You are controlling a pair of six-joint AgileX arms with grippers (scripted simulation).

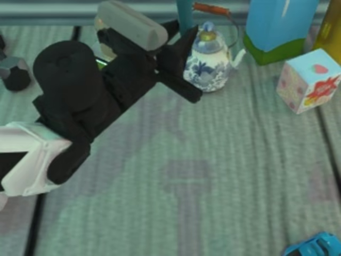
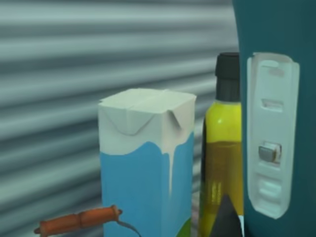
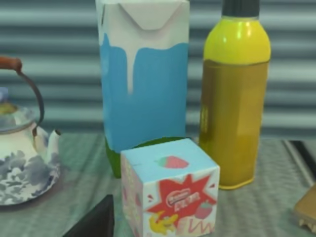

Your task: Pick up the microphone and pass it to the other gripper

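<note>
Left gripper [image 1: 194,64] reaches toward 1 o'clock, its fingers to either side of the microphone's handle. The upper fingertip sits right at the microphone [image 1: 185,15], which is at 12 o'clock; touching or merely beside, I cannot tell.

The teapot [image 1: 209,66] is just beyond the fingers (tight quarters there). At 1 o'clock stands the blue-and-white carton [image 1: 279,26], the yellow bottle [image 1: 330,26] in the far corner, and the printed cube [image 1: 309,80] at 2 o'clock. A blue toy car [image 1: 317,246] pokes in at 5 o'clock. The table [image 1: 186,186], a grey-green planked surface, is bare from centre down to 6 o'clock.

Only the left wrist view shows the microphone's [image 2: 276,98] white switch patch, close up, with carton [image 2: 143,163], bottle [image 2: 222,163] and ribbed wall [image 2: 49,98] behind. The right gripper [image 3: 94,222] shows only as a black wedge in its own wrist view, facing cube [image 3: 170,190], carton [image 3: 143,74], bottle [image 3: 234,98] and teapot [image 3: 19,168].
</note>
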